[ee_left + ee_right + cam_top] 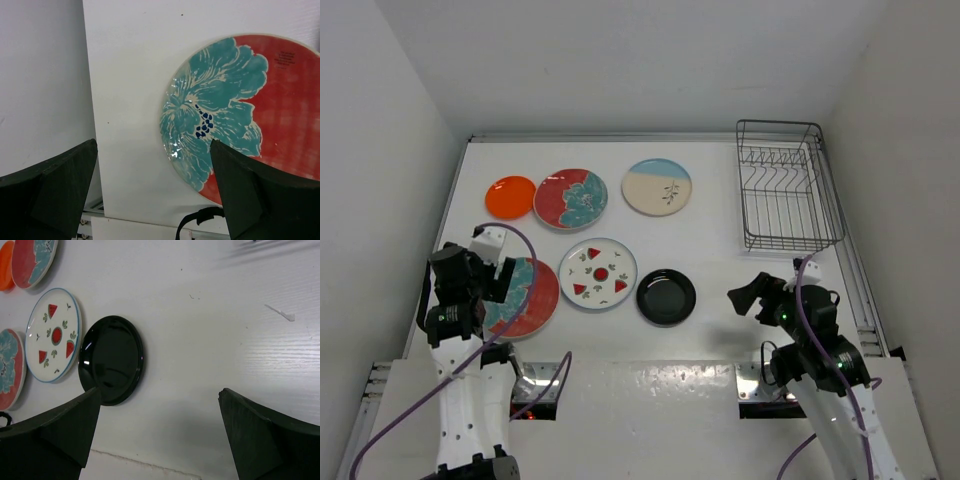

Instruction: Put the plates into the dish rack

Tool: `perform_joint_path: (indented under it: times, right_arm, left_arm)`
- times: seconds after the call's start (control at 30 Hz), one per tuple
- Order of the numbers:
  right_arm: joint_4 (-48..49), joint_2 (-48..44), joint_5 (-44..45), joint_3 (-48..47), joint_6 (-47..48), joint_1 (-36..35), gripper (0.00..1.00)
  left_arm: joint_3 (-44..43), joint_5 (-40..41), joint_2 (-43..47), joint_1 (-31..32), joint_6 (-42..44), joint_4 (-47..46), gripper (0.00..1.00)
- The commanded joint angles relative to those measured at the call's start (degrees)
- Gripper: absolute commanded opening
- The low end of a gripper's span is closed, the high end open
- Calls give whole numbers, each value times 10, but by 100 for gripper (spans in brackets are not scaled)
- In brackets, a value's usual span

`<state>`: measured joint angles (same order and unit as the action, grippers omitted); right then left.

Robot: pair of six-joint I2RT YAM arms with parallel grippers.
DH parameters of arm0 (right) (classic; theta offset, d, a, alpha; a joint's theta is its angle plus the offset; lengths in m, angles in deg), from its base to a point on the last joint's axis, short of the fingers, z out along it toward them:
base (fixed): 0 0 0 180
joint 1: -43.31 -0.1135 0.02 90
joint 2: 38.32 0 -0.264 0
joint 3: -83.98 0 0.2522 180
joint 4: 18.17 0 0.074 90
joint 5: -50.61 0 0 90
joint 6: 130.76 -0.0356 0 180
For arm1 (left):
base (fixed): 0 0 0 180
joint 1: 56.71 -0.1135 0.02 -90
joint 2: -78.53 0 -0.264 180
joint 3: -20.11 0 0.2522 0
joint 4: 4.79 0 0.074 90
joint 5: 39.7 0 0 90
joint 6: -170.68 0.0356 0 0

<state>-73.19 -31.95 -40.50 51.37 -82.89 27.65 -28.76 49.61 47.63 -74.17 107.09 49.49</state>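
Six plates lie flat on the white table. At the back are a small orange plate (510, 197), a red plate with teal flowers (570, 198) and a cream-and-blue plate (657, 187). Nearer are a second red flowered plate (532, 300), a watermelon plate (598, 273) and a small black plate (666, 296). The dark wire dish rack (786, 186) stands at the back right with no plates in it. My left gripper (488, 282) is open over the near flowered plate (235, 110). My right gripper (748, 297) is open, right of the black plate (111, 360).
White walls close in the table on the left, back and right. Bare table lies between the black plate and the rack. A black cable (197, 220) shows at the near table edge under my left gripper.
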Motion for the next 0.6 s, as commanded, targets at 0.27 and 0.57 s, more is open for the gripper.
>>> perform_joint_path:
  times: [0.27,0.57]
  right_arm:
    - [20,32,-5,-11,-8,-2,100]
    - [171,220,-105,-67,63,-1,94]
  left_arm:
    - [-85,-51,-26,-3,15,46,100]
    - [-435,-230,-306,36,140,283,94]
